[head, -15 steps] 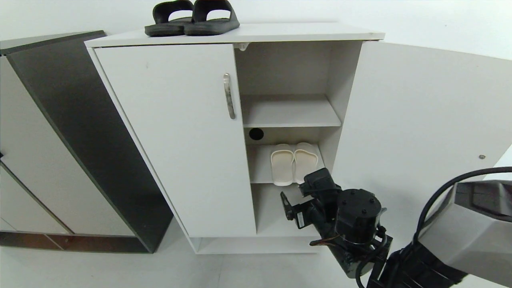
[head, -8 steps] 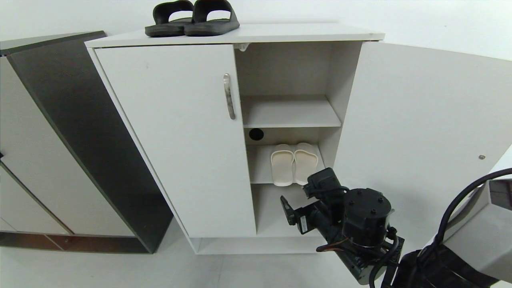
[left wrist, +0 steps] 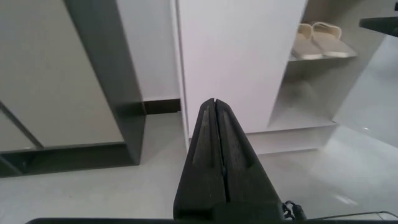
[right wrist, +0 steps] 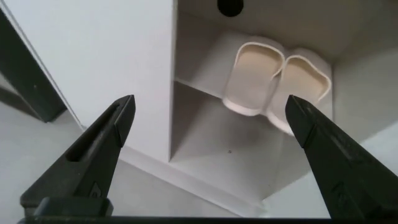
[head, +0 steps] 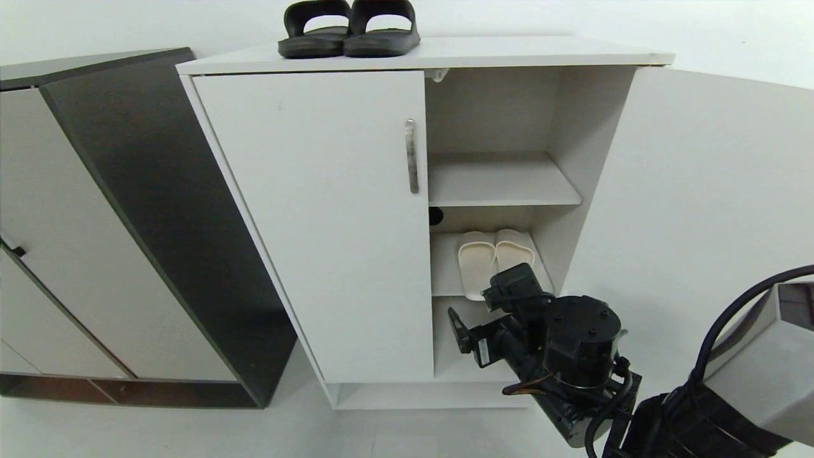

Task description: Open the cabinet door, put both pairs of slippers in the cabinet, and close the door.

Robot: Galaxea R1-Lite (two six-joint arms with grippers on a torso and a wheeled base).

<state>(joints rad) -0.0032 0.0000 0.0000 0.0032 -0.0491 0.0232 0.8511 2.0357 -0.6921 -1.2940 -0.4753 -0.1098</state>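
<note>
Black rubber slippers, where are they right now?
Head view: the black rubber slippers sit side by side on the white cabinet's top panel, above its closed left-hand door.

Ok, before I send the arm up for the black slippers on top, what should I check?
1. White cabinet door on the right swung open: ok.
2. Cream slippers on the middle shelf: ok.
3. Black rubber slippers inside: not ok, they sit on the cabinet top.
4. Right gripper open, empty: ok.
5. Left gripper shut, holding nothing: ok.
6. Upper shelf free for the pair: ok.
</note>
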